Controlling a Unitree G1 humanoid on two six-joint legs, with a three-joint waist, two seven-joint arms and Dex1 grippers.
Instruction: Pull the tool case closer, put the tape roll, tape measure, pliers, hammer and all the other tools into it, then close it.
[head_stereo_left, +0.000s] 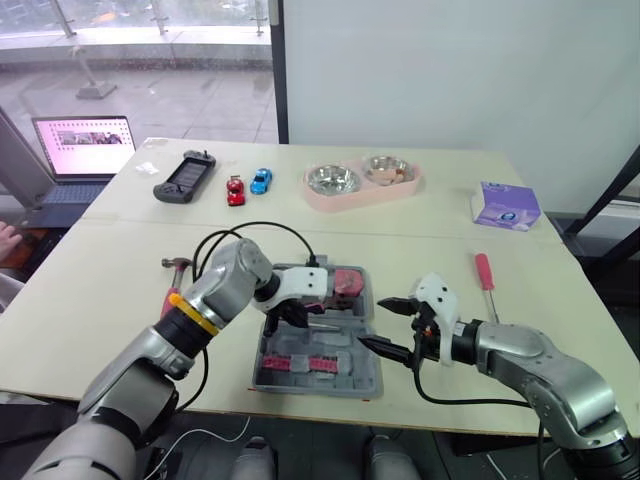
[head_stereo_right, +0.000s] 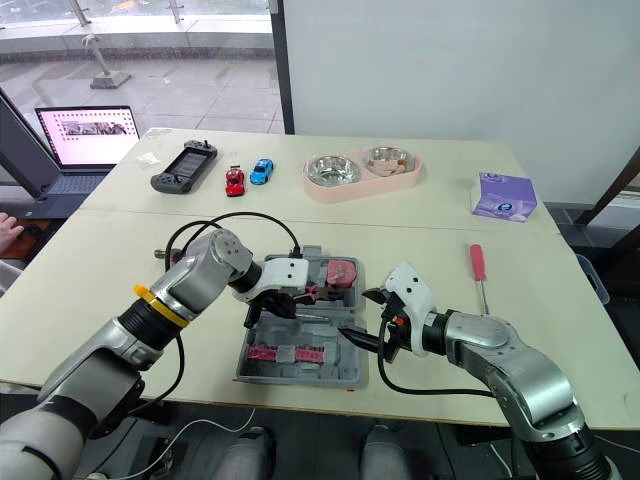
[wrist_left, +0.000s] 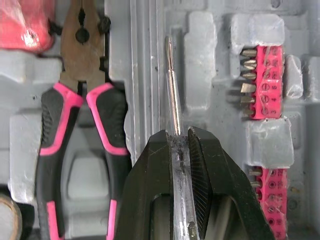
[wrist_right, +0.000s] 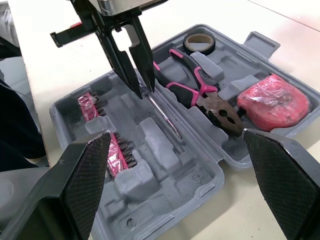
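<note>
Your tool case (head_stereo_left: 362, 372) sits open at the lower centre of the head view, close to the near edge of the table (head_stereo_left: 560, 310). Your left gripper (wrist_left: 177, 139) hangs over its middle, fingers clamped on the clear handle of a thin screwdriver (wrist_left: 172, 95). The shaft points down along the case's central groove; you cannot tell whether the tip touches the plastic. Just beside that groove the pliers (wrist_right: 200, 90) lie in their moulded slot, with the tape roll (wrist_right: 199, 42) by their handles and the red tape measure (wrist_right: 272, 102) by their nose. Pink bit strips (wrist_left: 262, 82) sit on the groove's other side. Your right gripper (head_stereo_left: 371, 322) hovers at the case's right rim, fingers spread wide and empty. The hammer (head_stereo_left: 172, 266) lies left of the case, partly behind your left arm. A red-handled screwdriver (head_stereo_left: 484, 270) lies well apart at centre right.
</note>
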